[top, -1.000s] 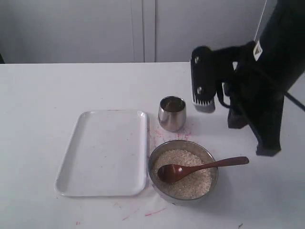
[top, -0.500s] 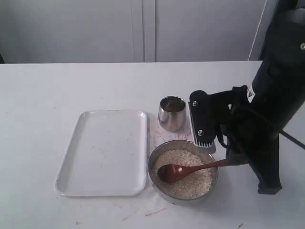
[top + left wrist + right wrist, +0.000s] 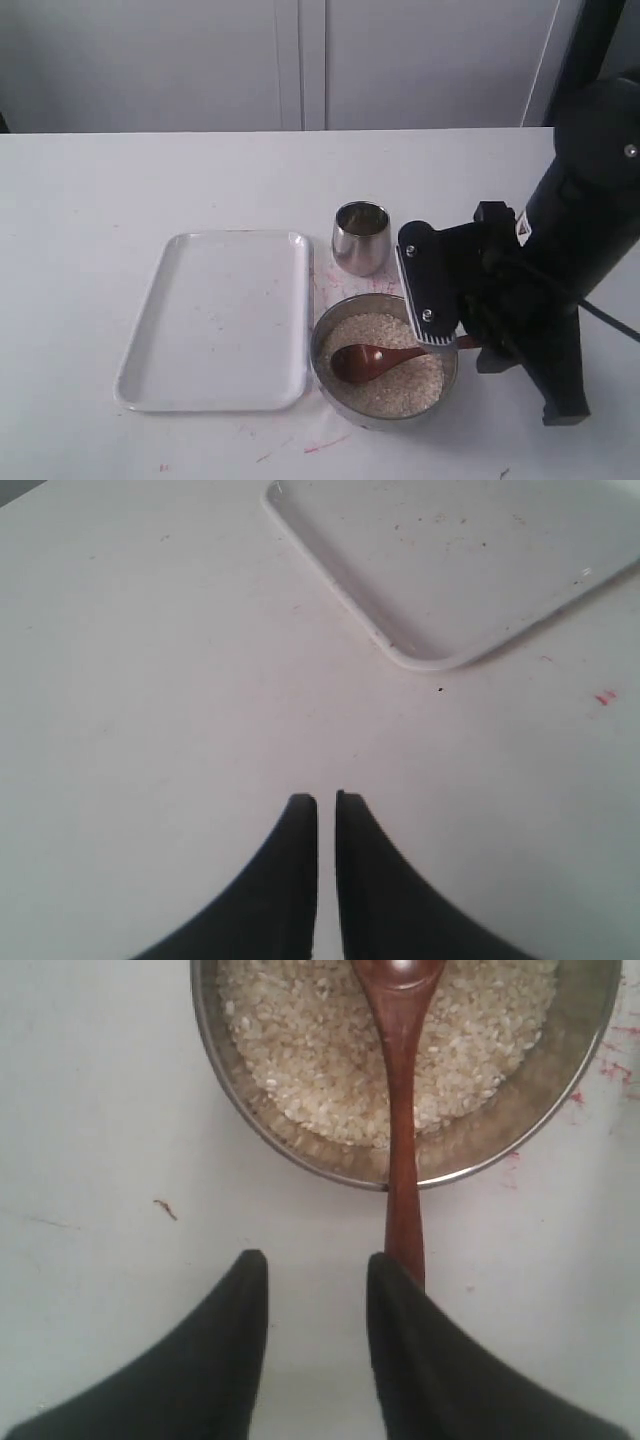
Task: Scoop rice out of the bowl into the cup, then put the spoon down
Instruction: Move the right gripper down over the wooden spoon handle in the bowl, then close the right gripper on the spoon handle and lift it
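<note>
The wide steel bowl [image 3: 328, 328] holds off-white rice [image 3: 390, 385]. The dark wooden spoon [image 3: 368, 361] lies with its oval bowl on the rice and its handle over the right rim. The small steel cup [image 3: 361, 237] stands just behind the bowl. My right gripper [image 3: 445, 338] is low over the handle's outer end and open. In the right wrist view the spoon [image 3: 402, 1130] runs from the rice [image 3: 310, 1050] across the bowl's rim [image 3: 480, 1165] and under one finger; nothing lies between the right gripper's [image 3: 318, 1265] fingers. My left gripper [image 3: 326, 798] is slightly open and holds nothing.
A white rectangular tray [image 3: 225, 320] lies left of the bowl, close beside it. In the left wrist view a corner of that tray [image 3: 480, 550] shows ahead of the left gripper, which hangs over bare white table. Faint red marks dot the table near the bowl.
My right arm has come down and forward from above the cup's right side to the spoon handle at the bowl's right rim. The handle's end is now hidden behind it.
</note>
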Motion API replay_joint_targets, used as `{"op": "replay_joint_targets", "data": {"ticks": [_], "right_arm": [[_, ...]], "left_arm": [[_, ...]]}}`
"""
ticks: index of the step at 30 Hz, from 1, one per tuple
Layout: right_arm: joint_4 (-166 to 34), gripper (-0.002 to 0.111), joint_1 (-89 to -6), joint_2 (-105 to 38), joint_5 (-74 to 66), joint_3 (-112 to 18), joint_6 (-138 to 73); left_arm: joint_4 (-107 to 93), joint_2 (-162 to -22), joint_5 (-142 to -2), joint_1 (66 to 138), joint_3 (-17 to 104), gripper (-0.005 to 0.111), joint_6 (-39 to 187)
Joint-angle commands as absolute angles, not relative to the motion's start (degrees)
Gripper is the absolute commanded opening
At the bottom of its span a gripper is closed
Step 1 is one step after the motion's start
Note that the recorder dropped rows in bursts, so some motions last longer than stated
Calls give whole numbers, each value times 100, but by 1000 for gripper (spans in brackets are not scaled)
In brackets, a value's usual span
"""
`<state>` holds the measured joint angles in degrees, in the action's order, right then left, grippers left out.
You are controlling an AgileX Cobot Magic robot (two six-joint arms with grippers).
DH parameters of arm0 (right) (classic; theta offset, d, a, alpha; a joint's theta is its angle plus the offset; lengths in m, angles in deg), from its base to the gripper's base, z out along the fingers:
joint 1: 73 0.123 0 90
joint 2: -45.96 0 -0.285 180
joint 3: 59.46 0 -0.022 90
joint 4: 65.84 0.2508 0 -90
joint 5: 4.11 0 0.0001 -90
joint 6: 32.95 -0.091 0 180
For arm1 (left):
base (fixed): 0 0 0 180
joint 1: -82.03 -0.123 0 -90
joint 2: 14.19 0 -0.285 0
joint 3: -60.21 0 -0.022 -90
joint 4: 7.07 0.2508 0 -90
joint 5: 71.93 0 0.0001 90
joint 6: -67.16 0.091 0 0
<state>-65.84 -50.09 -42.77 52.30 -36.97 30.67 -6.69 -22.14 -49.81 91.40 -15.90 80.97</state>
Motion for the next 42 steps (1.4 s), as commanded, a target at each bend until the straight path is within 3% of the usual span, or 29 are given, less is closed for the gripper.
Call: {"op": "replay_joint_targets", "data": {"ticks": [1, 42], "right_arm": [[-6696, 44, -5011, -4227, 5050, -3569, 3148], [-7252, 46, -5011, -4871, 3885, -3281, 3115]], "left_arm": [[-672, -2197, -4790, 9151, -1643, 14, 8063], [-672, -2197, -4790, 9151, -1643, 14, 8063]]}}
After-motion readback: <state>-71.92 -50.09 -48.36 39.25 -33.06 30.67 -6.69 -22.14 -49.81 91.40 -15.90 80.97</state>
